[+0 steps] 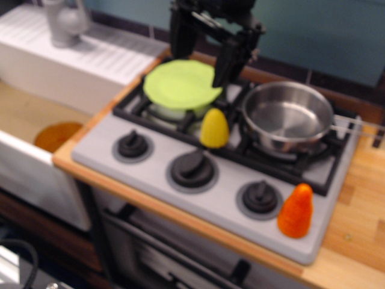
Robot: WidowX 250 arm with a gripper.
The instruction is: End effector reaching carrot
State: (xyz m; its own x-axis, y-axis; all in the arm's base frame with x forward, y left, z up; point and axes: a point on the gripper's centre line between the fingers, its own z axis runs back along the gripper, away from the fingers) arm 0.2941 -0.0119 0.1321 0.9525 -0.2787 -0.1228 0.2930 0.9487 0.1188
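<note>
Empty steel pan (287, 114) sat right of centre; black two-fingered gripper (201, 60), fingers wide, hovered upper centre; orange cone-shaped carrot (296, 211) stood lower right.

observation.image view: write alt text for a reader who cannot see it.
A black robot gripper hangs over a toy stove's back burners beside a lime-green plate, far from the orange carrot at the front right corner. A yellow cone and a steel pot sit between.

A: What is behind the light wooden bench (361, 198)?
B: A plain teal wall (325, 30) with a dark tiled strip (337, 84) below it.
A: And at the left?
B: A white ribbed sink drainer (90, 57) and a grey tap (63, 21).
</note>
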